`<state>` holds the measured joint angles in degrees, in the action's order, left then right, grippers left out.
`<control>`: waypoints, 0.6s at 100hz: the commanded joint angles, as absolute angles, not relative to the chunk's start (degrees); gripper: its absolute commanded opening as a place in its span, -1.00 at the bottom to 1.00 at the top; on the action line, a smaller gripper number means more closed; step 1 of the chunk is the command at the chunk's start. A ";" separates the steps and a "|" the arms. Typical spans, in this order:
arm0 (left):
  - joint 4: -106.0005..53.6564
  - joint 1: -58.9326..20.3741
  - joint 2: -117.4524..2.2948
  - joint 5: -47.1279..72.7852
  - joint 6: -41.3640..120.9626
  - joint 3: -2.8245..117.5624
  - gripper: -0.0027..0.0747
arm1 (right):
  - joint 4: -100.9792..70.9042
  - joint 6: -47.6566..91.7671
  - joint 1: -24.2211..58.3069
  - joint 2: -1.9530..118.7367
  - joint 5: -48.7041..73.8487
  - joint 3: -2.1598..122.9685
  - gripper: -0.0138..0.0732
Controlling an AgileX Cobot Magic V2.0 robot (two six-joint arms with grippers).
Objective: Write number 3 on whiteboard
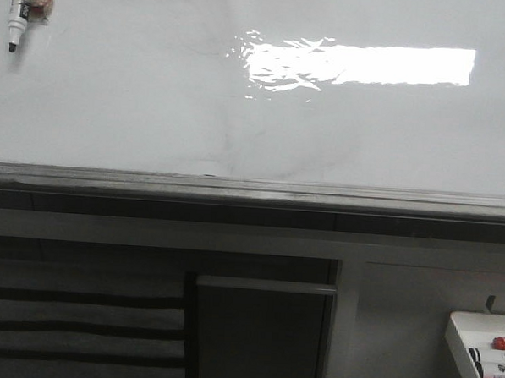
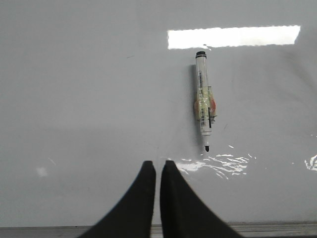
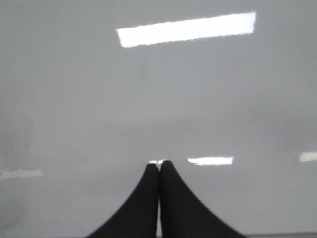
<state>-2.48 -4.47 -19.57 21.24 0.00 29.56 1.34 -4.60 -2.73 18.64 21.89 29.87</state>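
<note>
No 3 is seen on the whiteboard. Both tools — left, right — are clenched, empty. The marker, apparently stuck there, should be grasped mid-barrel.

The whiteboard looks dull grey rather than white, evenly and dimly lit. A bright rectangular reflection of an overhead lamp burns out to pure white on it, its one end rippled and broken. The same glare shows in both wrist views; the right wrist view is soft and hazy. The marker throws a thin shadow on the whiteboard just beside itself. Below the whiteboard's rail the front view turns dark and grainy.
</note>
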 commanded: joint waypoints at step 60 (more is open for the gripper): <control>-3.00 -4.42 -20.46 15.64 0.00 31.60 0.30 | 2.53 -4.57 -2.91 19.60 16.72 31.91 0.75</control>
<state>-2.33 -4.47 -19.57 21.01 0.00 29.56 1.81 -4.60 -2.73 18.64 21.89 29.87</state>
